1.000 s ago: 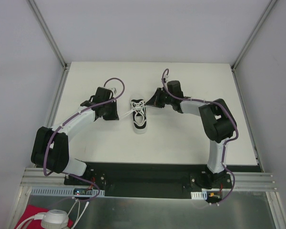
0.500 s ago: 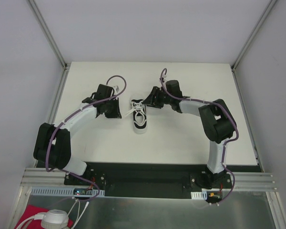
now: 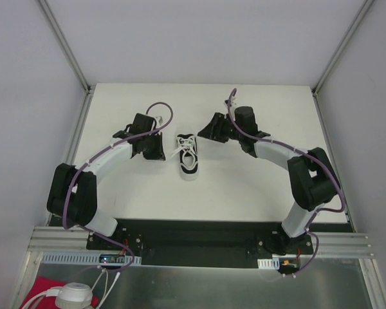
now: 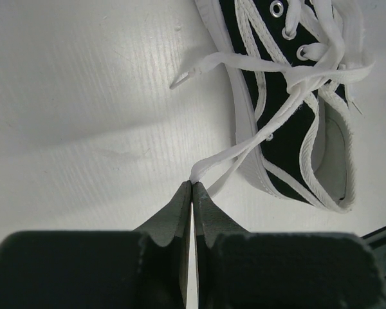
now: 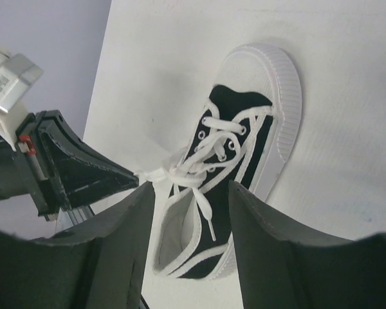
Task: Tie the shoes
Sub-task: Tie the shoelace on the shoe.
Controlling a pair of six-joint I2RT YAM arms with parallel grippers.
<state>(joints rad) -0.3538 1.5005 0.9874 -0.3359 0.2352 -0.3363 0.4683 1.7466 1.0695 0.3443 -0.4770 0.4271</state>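
Pale grey booth walls (image 3: 180, 45) and metal corner rails (image 3: 64, 45) around a white desk (image 3: 244, 187). Slightly above the centre of the overhead frame, flat on this desk: one small black sneaker (image 3: 188, 158) with white sole, toe toward the upper edge as far as can be judged.

Just left of it, the left end effector (image 3: 161, 153), pressed together on a loop of white lace (image 4: 226, 158). Clearly a pinch in the left wrist view: two strands running from the crossing over the tongue down to the closed tips at the lower middle of that frame. Probably held so to keep light tension on the strand and to draw it away from the shoe, so keeping the crossing tight and leaving room for the other arm.

Upper middle of the same view: a free lace end (image 4: 186, 76) with its plastic tip, resting on the desk, touched by nothing.

To the upper right of the sneaker in the overhead frame, the right end effector (image 3: 202, 133), spread wide and holding nothing, near the shoe but apart from it. From its own camera, sneaker framed between the two dark fingers. Seemingly kept wide to be ready for taking another part of the lace.

Cannot tell whether a full bow is formed. Small risk, by judgement: light shoe, easily dragged toward the left of the frame by too strong a pull.
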